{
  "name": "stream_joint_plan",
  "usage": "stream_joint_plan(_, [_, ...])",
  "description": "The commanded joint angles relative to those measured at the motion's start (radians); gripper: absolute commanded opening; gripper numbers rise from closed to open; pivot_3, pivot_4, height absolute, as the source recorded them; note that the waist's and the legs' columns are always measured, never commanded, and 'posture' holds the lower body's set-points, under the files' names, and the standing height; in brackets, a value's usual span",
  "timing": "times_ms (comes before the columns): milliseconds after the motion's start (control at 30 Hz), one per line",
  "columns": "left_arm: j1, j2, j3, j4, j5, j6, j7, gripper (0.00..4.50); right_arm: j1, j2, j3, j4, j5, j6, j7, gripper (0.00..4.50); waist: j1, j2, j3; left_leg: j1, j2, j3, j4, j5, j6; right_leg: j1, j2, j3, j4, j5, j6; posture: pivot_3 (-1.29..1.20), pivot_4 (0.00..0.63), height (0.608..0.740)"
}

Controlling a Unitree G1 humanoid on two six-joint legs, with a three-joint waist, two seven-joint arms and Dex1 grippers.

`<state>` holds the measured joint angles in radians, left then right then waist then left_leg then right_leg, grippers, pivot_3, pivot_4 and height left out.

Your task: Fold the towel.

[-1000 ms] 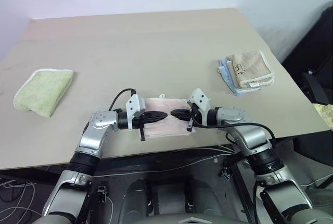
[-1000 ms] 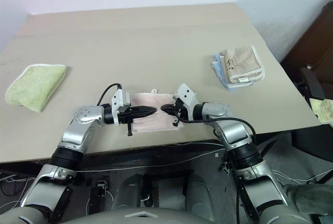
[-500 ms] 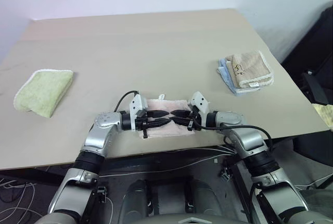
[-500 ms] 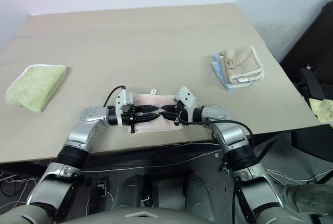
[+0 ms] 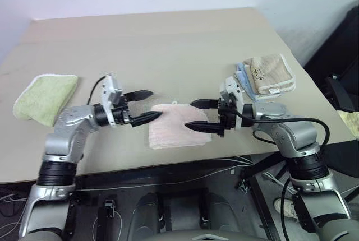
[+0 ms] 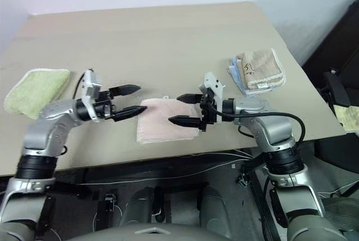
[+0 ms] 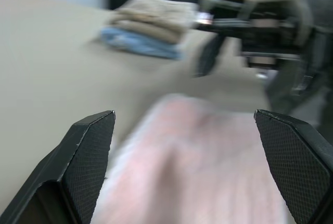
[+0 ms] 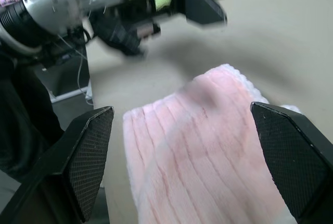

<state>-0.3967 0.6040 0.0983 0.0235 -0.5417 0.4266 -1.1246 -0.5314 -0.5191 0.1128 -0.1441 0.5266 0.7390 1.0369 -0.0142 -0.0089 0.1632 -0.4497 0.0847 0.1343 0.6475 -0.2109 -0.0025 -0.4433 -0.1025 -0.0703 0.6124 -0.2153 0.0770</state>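
Note:
The pale pink towel (image 5: 175, 125) lies folded into a small rectangle near the table's front edge, a white loop tag at its far side. My left gripper (image 5: 143, 105) hovers open just left of it, fingers pointing toward it. On the other side my right gripper (image 5: 198, 114) is open too, its fingertips over the towel's right edge and lifted off it. Neither holds anything. The left wrist view has the towel (image 7: 192, 172) between its fingers, and the right wrist view also looks down on the towel (image 8: 203, 140).
A folded light green towel (image 5: 42, 97) lies at the table's left. A stack of tan and blue towels (image 5: 265, 76) sits at the right. The table's front edge (image 5: 168, 165) runs just below the pink towel. A dark chair stands beyond the right side.
Both grippers went from shut on the pink towel to open, let it go, and rose and drew apart. The towel now lies free, folded on the table.

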Motion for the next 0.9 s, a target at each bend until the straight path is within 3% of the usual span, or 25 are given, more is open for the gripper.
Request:
stream_joint_plan(33, [0.072,0.067,0.089,-0.074,-0.085,0.262,0.136,4.5,0.013,-0.012,-0.041,-0.048,0.035,0.002,-0.009,4.48,-0.003,0.0,0.0,0.0,0.0,0.0,0.0,0.0,0.0,0.0,0.0,0.0,0.0,0.0,0.0,0.0,0.15,0.74])
stream_joint_plan(233, [0.1,0.063,0.218,-0.102,-0.294,0.598,0.268,4.5,0.044,0.006,-0.05,-0.042,0.056,0.017,-0.045,4.48,0.003,-0.003,0.003,0.0,0.0,0.0,0.0,-0.001,-0.001,-0.001,0.0,0.0,0.0,0.0,0.0,0.0,0.15,0.74])
stream_joint_plan(467, [0.096,-0.024,0.224,-0.132,-0.483,0.885,0.387,4.5,0.048,0.027,-0.059,-0.032,0.066,0.034,-0.099,4.48,0.001,-0.004,0.004,0.0,0.0,0.0,-0.001,0.0,-0.001,0.0,0.0,0.0,0.0,0.0,0.0,0.0,0.15,0.74])
stream_joint_plan(700, [0.08,-0.163,0.151,-0.084,-0.472,0.961,0.511,4.5,0.06,0.007,-0.078,-0.029,0.049,0.031,-0.136,4.48,0.004,-0.004,0.004,0.0,-0.001,0.0,0.0,0.0,-0.001,0.001,0.0,0.0,0.0,0.0,0.0,0.0,0.15,0.74])
stream_joint_plan(900, [0.024,-0.236,0.183,-0.021,-0.488,0.989,0.57,4.5,0.086,-0.013,-0.092,-0.054,0.05,0.031,-0.163,4.48,0.014,-0.004,0.003,0.002,-0.002,-0.001,0.001,-0.001,-0.001,0.001,-0.002,0.0,-0.001,0.0,0.0,0.0,0.15,0.74])
